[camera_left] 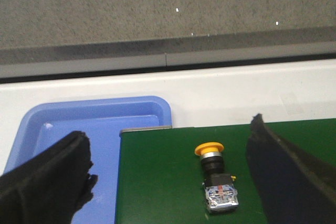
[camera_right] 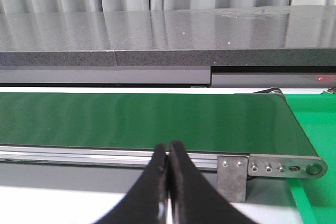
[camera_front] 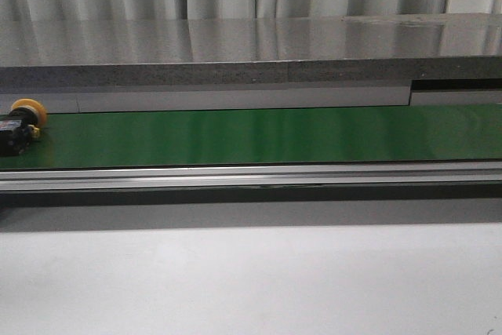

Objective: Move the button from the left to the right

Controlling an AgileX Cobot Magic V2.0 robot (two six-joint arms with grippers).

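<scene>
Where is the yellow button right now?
The button lies on its side at the far left end of the green belt in the front view, beside the blue tray, with the open left gripper still away from it.

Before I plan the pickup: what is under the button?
The button lies on its side on the green belt, near the end by the blue tray. Its underside is hidden.

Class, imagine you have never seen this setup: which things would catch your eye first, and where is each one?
The long green conveyor belt running across the front view stands out first, with the button, yellow-orange cap on a black body, lying on its far left end. In the left wrist view a blue tray sits just beyond that end, and the left gripper hangs open, still away from the button. The right gripper is shut, empty, before the belt's right end.
</scene>
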